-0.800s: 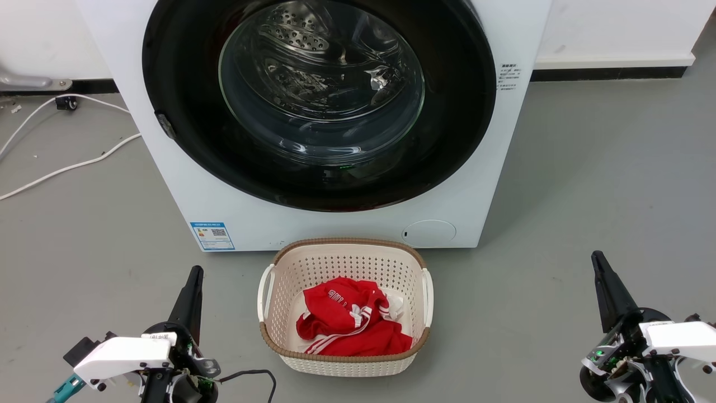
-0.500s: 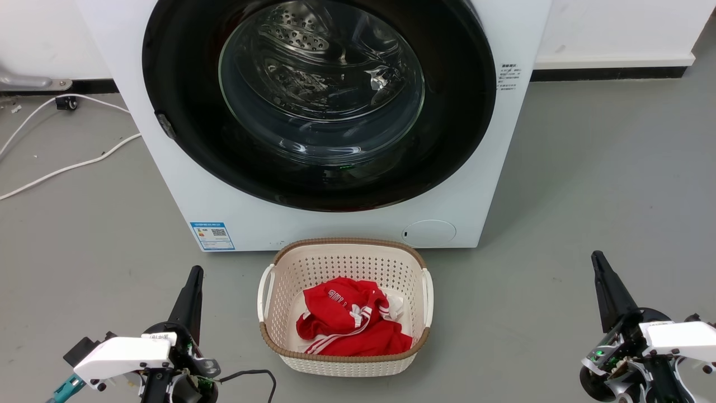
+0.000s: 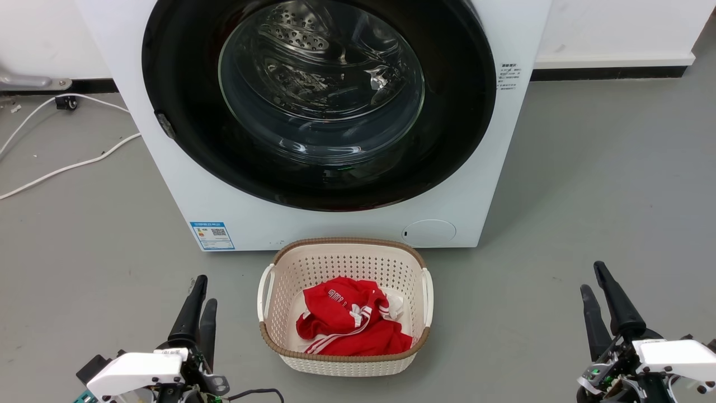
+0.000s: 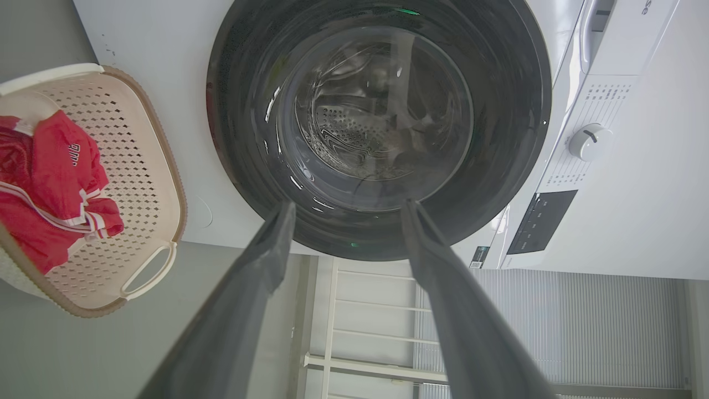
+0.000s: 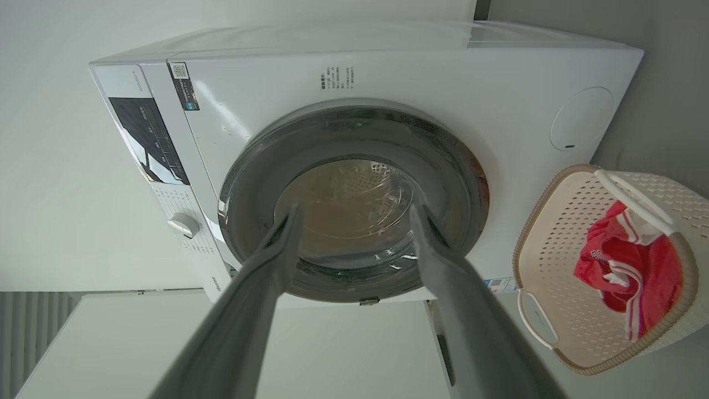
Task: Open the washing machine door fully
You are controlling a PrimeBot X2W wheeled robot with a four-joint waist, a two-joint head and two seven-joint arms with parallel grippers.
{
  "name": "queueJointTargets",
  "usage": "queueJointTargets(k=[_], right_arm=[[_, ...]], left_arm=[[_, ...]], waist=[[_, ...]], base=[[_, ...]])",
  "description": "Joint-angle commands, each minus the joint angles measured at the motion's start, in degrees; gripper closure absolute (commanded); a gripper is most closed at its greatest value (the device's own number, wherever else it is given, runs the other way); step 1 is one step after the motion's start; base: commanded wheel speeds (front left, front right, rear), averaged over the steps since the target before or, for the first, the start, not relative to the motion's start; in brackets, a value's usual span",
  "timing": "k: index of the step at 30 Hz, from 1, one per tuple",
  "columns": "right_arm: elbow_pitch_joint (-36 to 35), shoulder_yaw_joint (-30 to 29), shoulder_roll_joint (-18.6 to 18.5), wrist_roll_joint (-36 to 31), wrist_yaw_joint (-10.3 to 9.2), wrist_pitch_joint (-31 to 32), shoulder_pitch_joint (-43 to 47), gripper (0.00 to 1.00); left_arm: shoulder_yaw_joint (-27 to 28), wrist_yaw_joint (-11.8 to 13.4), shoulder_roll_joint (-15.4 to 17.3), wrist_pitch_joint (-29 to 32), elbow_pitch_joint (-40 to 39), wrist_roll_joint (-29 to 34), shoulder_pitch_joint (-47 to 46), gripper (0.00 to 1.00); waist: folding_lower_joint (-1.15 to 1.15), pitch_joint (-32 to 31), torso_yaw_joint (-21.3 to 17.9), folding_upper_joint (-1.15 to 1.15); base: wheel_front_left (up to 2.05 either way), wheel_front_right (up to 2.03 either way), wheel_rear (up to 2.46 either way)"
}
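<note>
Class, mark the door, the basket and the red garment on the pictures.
door (image 3: 184, 112): head view, left side of its black ring.
basket (image 3: 347, 263): head view, inner back wall.
red garment (image 3: 341, 313): head view, middle of the cloth.

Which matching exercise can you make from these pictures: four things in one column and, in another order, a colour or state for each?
Things:
1. washing machine door
2. basket
3. garment
4. service flap

Colour or state:
a. red with white stripes
b. small, round, white
c. glossy black, shut
d. cream, perforated walls

Pairs: 1-c, 2-d, 3-a, 4-b.
</note>
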Motion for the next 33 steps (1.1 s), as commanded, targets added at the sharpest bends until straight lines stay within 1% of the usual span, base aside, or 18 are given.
queueJointTargets(k=[1,5,9,16,22,33], right_arm=[[-1.7,0.3,-0.1,0.1,0.02,-0.7,-1.6,0.0],[-2.5,0.8,-0.4,-1.4,0.02,-1.7,-1.7,0.0],[-3.6,1.3,-0.8,-5.7,0.03,-3.0,-2.0,0.0],[-6.2,1.7,-0.8,-16.2,0.04,-4.8,-2.3,0.0],[-8.0,2.9,-1.1,-26.1,0.05,-6.2,-2.6,0.0],[-8.7,5.1,-1.5,-41.3,0.06,-8.6,-3.1,0.0]], left_arm=[[-0.7,-0.1,0.2,-0.7,-1.2,0.4,-2.0,0.0],[-1.2,-0.1,0.2,-1.5,-1.9,1.6,-2.5,0.0],[-1.5,-0.1,0.2,-2.6,-3.3,5.0,-2.9,0.0],[-1.7,-0.1,0.2,-4.4,-6.4,13.7,-3.5,0.0],[-2.2,-0.2,0.2,-5.8,-8.3,20.0,-3.9,0.0],[-4.0,-0.2,0.3,-8.2,-9.8,31.1,-4.3,0.0]], waist=[[0.0,0.0,0.0,0.0],[0.0,0.1,0.0,0.0],[0.0,0.1,0.0,0.0],[0.0,0.2,0.1,0.0],[0.0,0.3,0.1,0.0],[0.0,0.3,0.2,0.0]], base=[[0.0,0.0,0.0],[0.0,0.0,0.0],[0.0,0.0,0.0],[0.0,0.0,0.0],[0.0,0.0,0.0],[0.0,0.0,0.0]])
